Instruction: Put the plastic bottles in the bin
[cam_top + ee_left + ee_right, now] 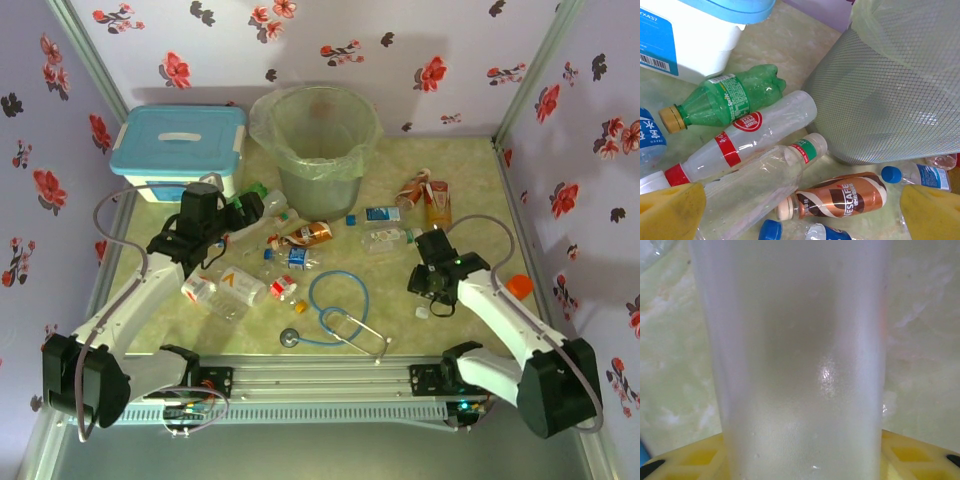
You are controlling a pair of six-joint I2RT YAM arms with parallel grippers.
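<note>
Nearest us, the right gripper (pixel 433 288) straddled a frosted clear bottle (pixel 800 365); it was clamped on it. Farther on, the left gripper (pixel 800 215) hung spread wide and empty over the plastic bottles (pixel 298 258) lying on the table (pixel 470 190), a green bottle (pixel 735 95) among them. Beyond stood the bin (pixel 320 185), with bottles just beside its foot.

— What sits behind the left tool (pixel 250 212)?
— A white box with a light-blue lid (pixel 178 150), on the desk (pixel 470 180).
— And nearer us?
— A blue-tubed stethoscope (pixel 340 318), between both tools; a small orange thing (pixel 518 287) lies right of the right tool (pixel 432 245).
</note>
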